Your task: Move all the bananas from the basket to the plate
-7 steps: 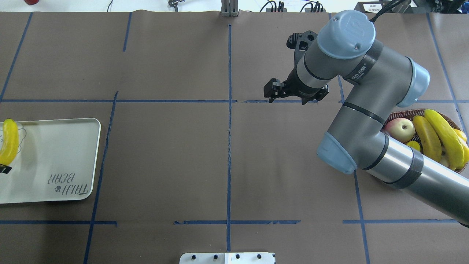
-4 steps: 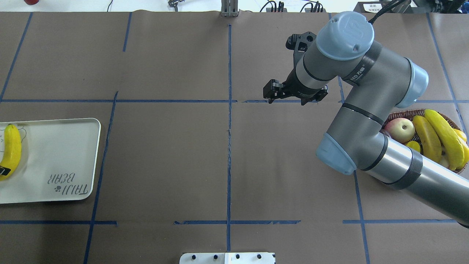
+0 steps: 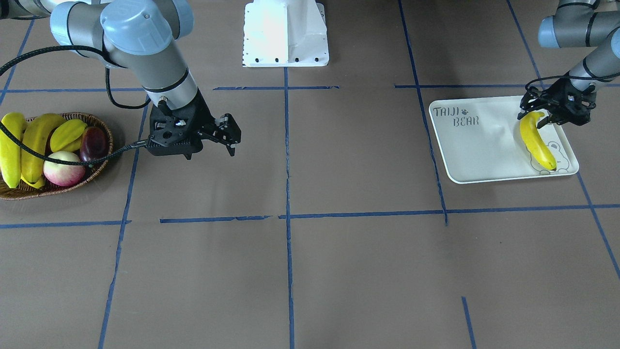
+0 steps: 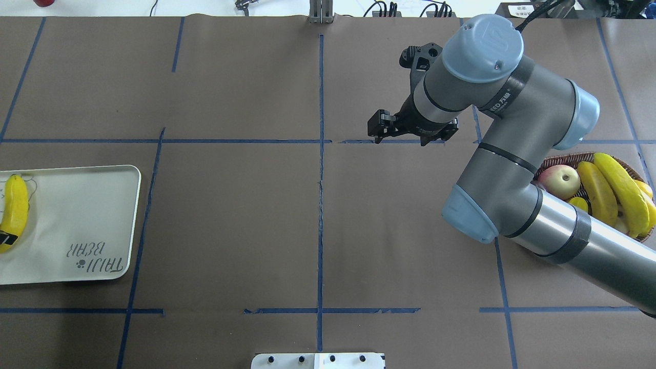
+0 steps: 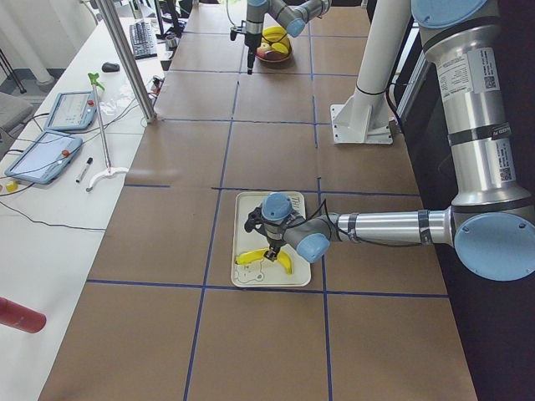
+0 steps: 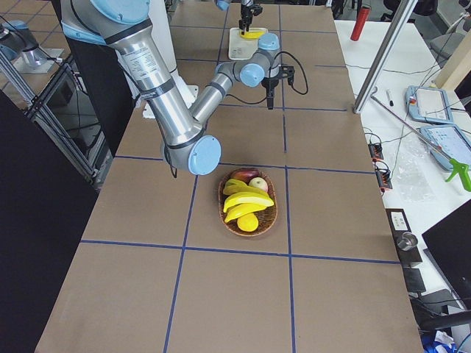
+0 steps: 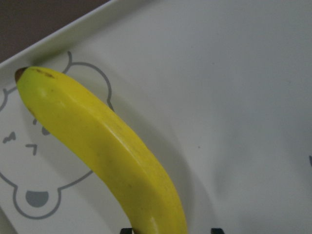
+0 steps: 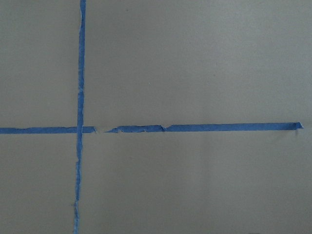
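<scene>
— We're over a brown paper-covered table (image 4: pixel 230 220), blue tape lines (image 4: pixel 320 205) gridding it, with the white robot base (image 3: pixel 286 34) at its edge.

— And well off to that base's own left we've got the plate (image 4: pixel 92 215). Well off to its right is the basket (image 3: pixel 53 194). Both sit flat on the paper.

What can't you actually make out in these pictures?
How many bananas lie in the basket: the right arm covers part overhead, and the front view's left edge crops it.
The basket's contents in the exterior left view: too small.
</scene>
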